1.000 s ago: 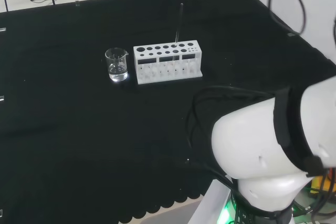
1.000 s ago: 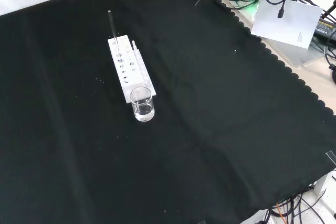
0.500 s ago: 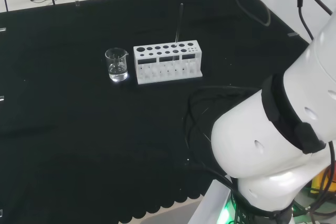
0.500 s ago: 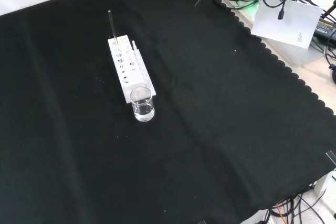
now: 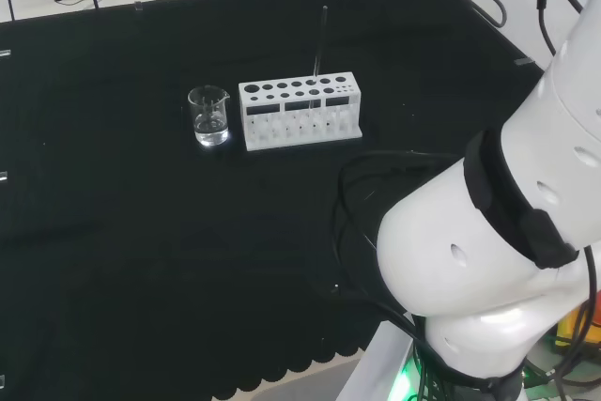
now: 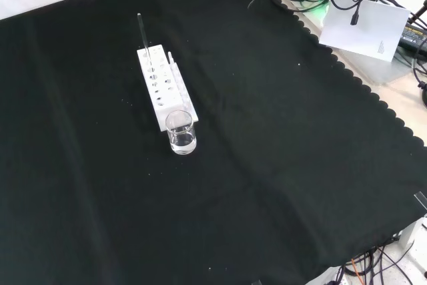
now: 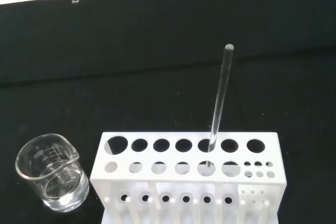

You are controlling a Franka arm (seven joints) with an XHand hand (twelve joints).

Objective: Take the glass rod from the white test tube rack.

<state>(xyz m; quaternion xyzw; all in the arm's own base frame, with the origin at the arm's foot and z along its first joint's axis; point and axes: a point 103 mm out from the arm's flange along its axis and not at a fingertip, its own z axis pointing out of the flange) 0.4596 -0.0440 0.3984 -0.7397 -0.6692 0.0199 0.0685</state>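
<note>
One risk: glass rod (image 7: 219, 103) stands tilted in rack (image 7: 189, 174), centre frame – snag it and you tip rack into beaker (image 7: 51, 173), lower left – can't tell hand's state

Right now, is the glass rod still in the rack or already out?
In. The glass rod stands nearly upright in a hole of the white test tube rack, beside the beaker, with nothing touching it.

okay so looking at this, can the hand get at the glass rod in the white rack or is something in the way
Probably yes. The glass rod stands upright in the white test tube rack, most of its length bare above the holes. The other holes look empty, and the beaker stands apart, beside the rack's far end, so nothing crowds the rod's upper part.
</note>
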